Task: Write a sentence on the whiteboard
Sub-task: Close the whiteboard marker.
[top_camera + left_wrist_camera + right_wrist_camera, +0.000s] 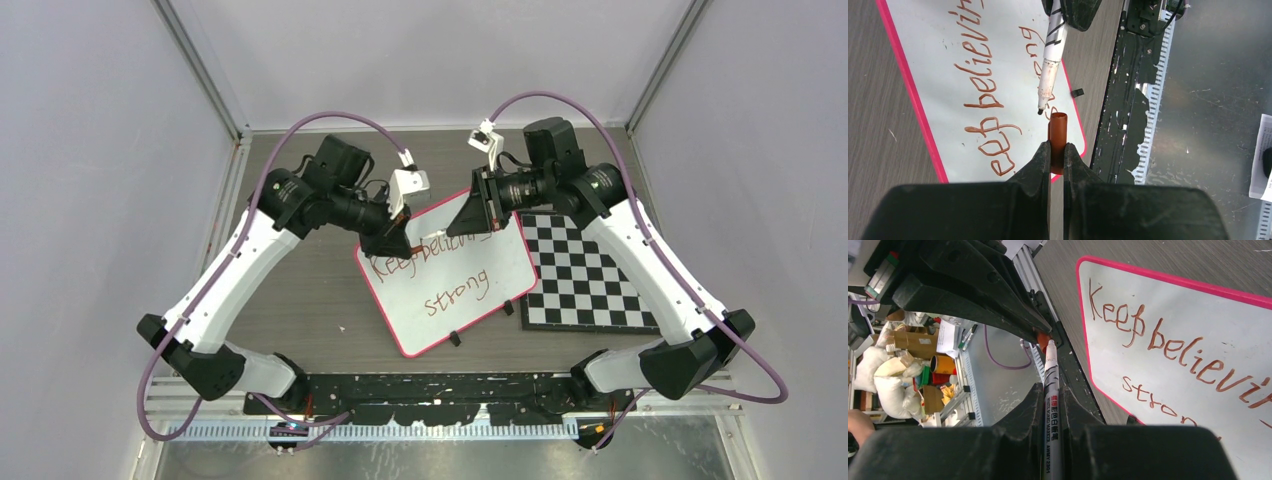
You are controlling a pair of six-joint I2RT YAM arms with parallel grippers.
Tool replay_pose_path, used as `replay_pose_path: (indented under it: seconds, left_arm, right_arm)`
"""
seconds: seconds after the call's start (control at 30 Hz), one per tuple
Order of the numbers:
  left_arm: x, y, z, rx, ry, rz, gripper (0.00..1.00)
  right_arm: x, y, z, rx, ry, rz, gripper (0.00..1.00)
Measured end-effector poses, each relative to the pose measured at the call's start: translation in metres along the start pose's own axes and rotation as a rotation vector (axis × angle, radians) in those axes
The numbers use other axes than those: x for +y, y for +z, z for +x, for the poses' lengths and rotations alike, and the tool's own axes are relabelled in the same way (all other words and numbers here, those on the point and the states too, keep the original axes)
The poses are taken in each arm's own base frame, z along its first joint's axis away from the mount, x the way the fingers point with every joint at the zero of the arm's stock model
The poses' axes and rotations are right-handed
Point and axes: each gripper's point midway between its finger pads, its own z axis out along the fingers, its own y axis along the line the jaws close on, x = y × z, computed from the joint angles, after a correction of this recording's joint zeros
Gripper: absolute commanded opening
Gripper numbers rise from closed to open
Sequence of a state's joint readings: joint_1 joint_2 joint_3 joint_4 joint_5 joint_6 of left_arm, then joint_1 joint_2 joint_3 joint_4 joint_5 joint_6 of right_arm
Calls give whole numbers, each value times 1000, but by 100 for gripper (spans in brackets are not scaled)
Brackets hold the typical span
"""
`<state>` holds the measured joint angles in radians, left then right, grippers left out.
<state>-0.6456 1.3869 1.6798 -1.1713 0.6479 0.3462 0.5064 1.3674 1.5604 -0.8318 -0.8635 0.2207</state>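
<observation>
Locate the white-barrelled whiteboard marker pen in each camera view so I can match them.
Top external: not discernible.
Left wrist: marker pen upper centre, tip near the brownish-red cap in the left gripper.
Right wrist: bottom centre, clamped in the right gripper.
Shared landmark: handwritten "Keep" on the pink-rimmed whiteboard.

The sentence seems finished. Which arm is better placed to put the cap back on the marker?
Right, probably: the right gripper holds the marker, its tip close to the open mouth of the cap, which the left gripper grips.
</observation>
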Motion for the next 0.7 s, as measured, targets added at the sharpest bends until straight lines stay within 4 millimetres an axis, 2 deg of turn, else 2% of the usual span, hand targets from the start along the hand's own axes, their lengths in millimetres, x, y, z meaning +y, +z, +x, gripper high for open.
replay_pose_path:
  seconds: [0.37, 0.7]
  left_arm:
    - [-6, -9, -4, -29, 27, -13, 0]
    - [0, -8, 1, -10, 36, -36, 0]
  right_arm:
    - [3, 1, 4, 13, 7, -29, 0]
    - [9, -1, 8, 20, 5, -57, 0]
